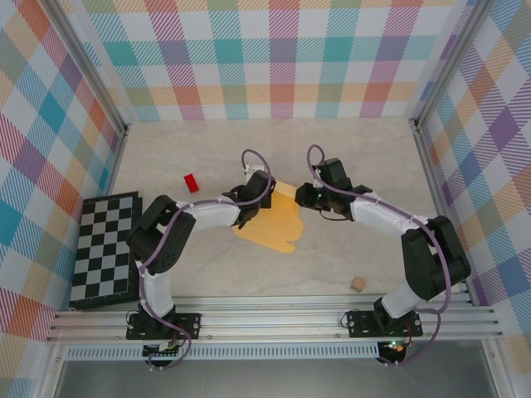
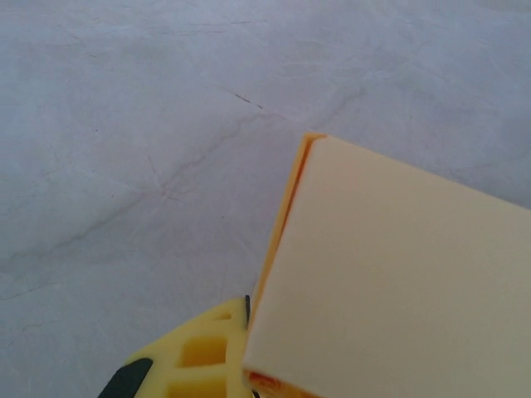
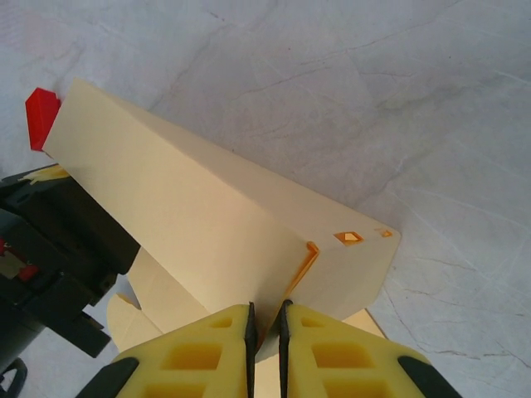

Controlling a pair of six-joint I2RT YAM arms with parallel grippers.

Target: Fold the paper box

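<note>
The paper box [image 1: 274, 222], pale yellow card with orange edges, lies partly folded at the table's middle, scalloped flaps pointing toward the near side. My left gripper [image 1: 264, 192] meets it from the left. In the left wrist view one yellow finger [image 2: 207, 352] presses against the edge of a raised panel of the paper box [image 2: 398, 274], which hides the other finger; my left gripper [image 2: 249, 319] is shut on that panel. My right gripper [image 1: 305, 196] comes from the right. My right gripper [image 3: 265, 319] is shut on a folded wall of the paper box [image 3: 207, 207], card between the pads.
A small red block [image 1: 192, 182] sits left of the box, and the red block [image 3: 40, 108] peeks past the panel's far corner. A tan cube [image 1: 358, 284] lies near the front right. A chessboard [image 1: 106, 247] covers the left side. Plaid walls surround the table.
</note>
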